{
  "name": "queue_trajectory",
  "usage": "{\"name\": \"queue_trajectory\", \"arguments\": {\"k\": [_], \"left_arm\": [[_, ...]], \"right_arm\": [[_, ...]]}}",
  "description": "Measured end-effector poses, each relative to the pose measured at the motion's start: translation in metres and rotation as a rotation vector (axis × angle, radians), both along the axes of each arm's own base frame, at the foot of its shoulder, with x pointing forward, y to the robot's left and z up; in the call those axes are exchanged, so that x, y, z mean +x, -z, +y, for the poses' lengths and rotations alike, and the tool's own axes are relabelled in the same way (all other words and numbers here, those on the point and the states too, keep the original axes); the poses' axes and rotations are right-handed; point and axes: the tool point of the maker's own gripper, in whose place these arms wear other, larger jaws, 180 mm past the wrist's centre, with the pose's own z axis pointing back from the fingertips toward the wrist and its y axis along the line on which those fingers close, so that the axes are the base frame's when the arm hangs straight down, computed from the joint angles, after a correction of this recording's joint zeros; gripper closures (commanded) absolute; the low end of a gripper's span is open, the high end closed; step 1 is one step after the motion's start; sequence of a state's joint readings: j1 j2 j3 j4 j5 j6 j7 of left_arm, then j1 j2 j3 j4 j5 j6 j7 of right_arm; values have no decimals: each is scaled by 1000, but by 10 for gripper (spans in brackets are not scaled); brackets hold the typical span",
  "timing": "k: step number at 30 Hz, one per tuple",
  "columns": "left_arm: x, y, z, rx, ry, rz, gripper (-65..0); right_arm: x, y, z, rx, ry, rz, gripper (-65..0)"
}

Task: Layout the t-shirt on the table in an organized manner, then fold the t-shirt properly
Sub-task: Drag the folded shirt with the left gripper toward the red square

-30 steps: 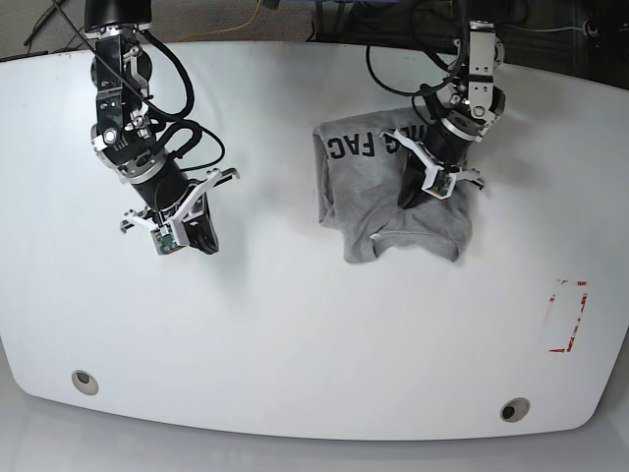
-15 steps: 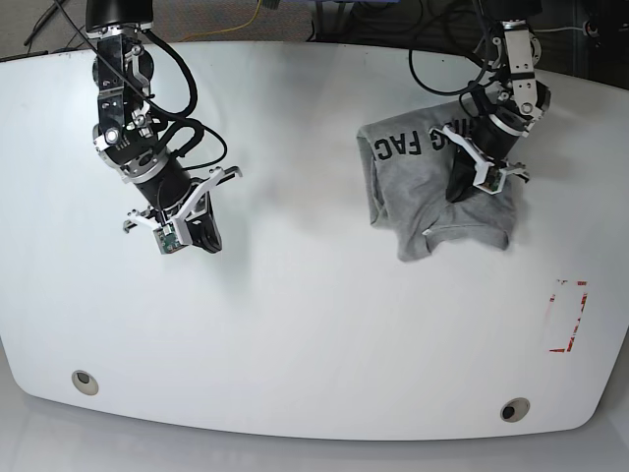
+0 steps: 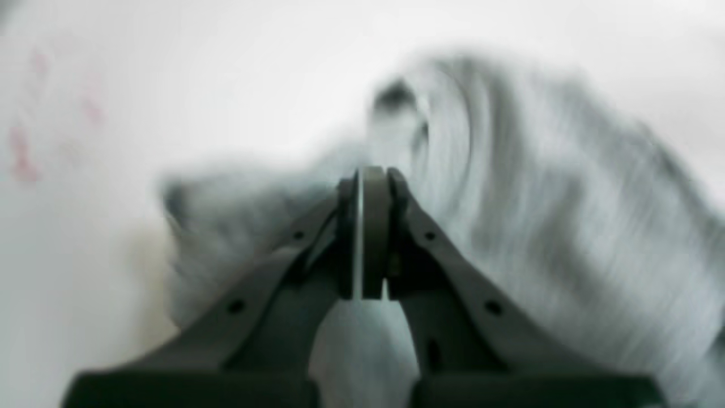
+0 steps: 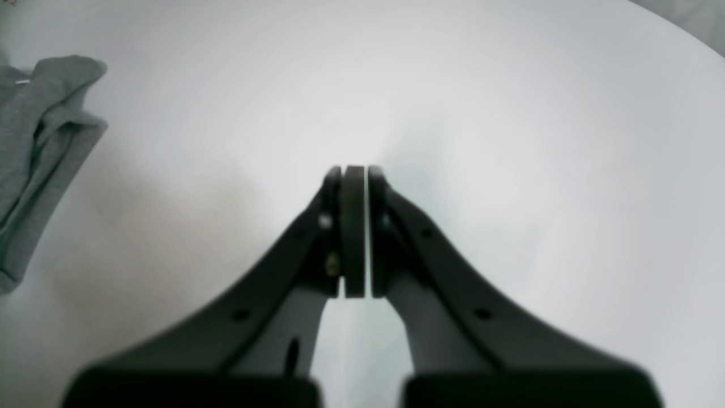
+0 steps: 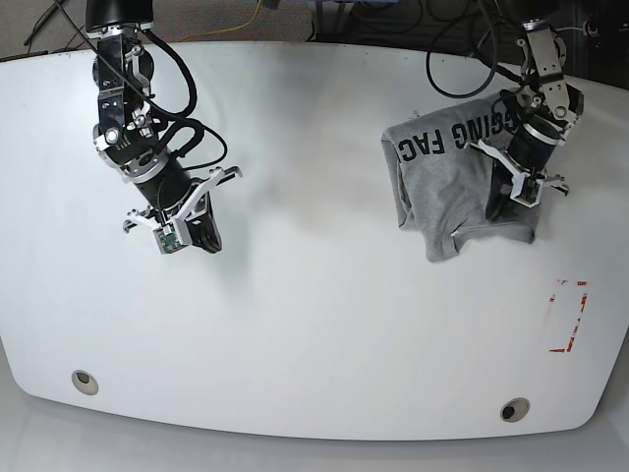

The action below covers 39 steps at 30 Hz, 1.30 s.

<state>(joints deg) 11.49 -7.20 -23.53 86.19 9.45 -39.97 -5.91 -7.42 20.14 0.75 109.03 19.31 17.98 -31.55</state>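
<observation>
The heather-grey t-shirt [image 5: 442,177] lies crumpled at the back right of the white table [image 5: 314,324], with black letters "FAC" facing up. My left gripper [image 5: 498,209] lifts the shirt's right part, shut on a pinch of its cloth. In the left wrist view the closed left gripper [image 3: 368,175] is in front of the blurred grey t-shirt [image 3: 538,198]. My right gripper [image 5: 201,241] hovers over bare table at the left, shut and holding nothing. The right wrist view shows the right gripper [image 4: 354,170] with its jaws together, and an edge of the t-shirt [image 4: 34,141] far to its left.
A red rectangular outline [image 5: 567,315] marks the table near its right edge, just in front of the shirt. Two small round holes [image 5: 85,382] [image 5: 514,409] sit near the front edge. Dark cables [image 5: 462,39] hang behind the back edge.
My left gripper has slid to the right and dragged the t-shirt along with it toward the table's right edge. The right arm has stayed in place.
</observation>
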Motion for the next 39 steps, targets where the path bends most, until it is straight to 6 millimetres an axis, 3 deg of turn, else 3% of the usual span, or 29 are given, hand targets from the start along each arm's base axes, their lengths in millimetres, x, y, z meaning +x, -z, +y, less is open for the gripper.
{"name": "queue_trajectory", "arguments": {"k": [8, 13, 18, 25, 28, 34, 39], "left_arm": [[6, -27, -19, 24, 36, 5, 0], [-2, -29, -53, -19, 102, 32, 0], [-12, -18, -82, -74, 130, 73, 0], [-17, -13, -110, -158, 129, 85, 0], [-19, -6, -117, -197, 120, 102, 0], [-28, 34, -119, -234, 105, 215, 0], [-24, 58, -117, -270, 83, 270, 0]], "right_arm": [[0, 0, 0, 0, 0, 0, -3], [0, 0, 1, 3, 0, 0, -3], [0, 0, 3, 13, 1, 1, -3], [-1, 1, 9, 31, -1, 3, -3], [-1, 1, 8, 30, 1, 4, -3], [-6, 7, 8, 30, 2, 21, -3], [-6, 7, 8, 30, 2, 21, -3]]}}
